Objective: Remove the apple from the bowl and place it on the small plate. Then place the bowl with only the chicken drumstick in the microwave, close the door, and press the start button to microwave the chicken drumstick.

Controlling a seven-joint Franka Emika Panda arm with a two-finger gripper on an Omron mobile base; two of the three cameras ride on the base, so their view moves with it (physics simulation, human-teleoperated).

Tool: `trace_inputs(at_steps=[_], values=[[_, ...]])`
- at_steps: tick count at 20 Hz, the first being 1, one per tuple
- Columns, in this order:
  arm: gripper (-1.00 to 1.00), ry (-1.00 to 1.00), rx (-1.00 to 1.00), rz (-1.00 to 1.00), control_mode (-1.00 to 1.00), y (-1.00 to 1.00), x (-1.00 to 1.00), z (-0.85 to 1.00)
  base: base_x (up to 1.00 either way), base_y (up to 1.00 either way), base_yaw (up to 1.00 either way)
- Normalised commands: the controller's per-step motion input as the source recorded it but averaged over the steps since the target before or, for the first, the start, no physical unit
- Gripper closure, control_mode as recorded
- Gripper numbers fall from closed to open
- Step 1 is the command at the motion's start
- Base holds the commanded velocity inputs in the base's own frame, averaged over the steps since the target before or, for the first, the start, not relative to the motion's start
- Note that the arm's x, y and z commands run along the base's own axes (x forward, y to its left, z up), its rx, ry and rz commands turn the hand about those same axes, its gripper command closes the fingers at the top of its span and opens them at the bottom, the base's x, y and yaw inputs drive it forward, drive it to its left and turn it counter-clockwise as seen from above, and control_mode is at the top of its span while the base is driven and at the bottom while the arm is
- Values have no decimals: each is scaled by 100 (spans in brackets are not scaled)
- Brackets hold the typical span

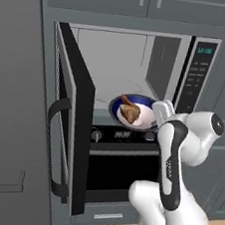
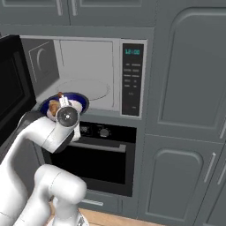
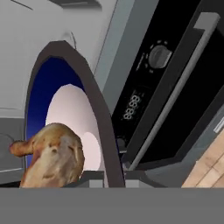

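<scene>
You're holding w/ the fingers [image 3: 107, 177] clamped on the near rim of the bowl [image 1: 116, 108], one tip inside, one outside, so the rim is pinched edge-on in the hand view. The bowl is sitting at the front lip of the microwave [image 1: 163, 66] cavity, partly over the sill, just above the oven [image 1: 123, 161] below. The drumstick [image 1: 128, 111] is lying inside the bowl, thick end toward you, bone end pointing away.

Step in hand, by my read: you're sliding the bowl into the cavity. To do it well:
- keep the bowl level, since a rim-only grip lets it tip & the drumstick could roll out;
- push straight in toward the glass turntable, so it's fully clear of the sill before you let go;
- back out w/o snagging the rim;
- the door [image 1: 70, 124] is swung wide open on the left, so mind the elbow near it.

Count: 1 bowl, 1 drumstick, 1 microwave w/ 1 door, 1 oven. The bowl is carrying the drumstick alone, so the apple part looks done.
</scene>
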Motion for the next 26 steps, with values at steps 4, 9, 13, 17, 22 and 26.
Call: trace_inputs(at_steps=[4, 9, 13, 17, 22, 26], values=[[100, 0, 0, -14, -100, 22, 98, 29, 0, 0, 0], [100, 3, 0, -5, -100, 22, 100, 17, 0, 0, 0], [100, 8, 0, 0, -100, 30, 100, 0, 0, 0, 0], [100, 8, 0, 0, -100, 1, 100, 0, 0, 0, 0], [100, 12, 0, 2, -100, 0, 99, 0, 0, 0, 0], [100, 8, 0, 2, -100, 0, 81, -1, 0, 0, 0]])
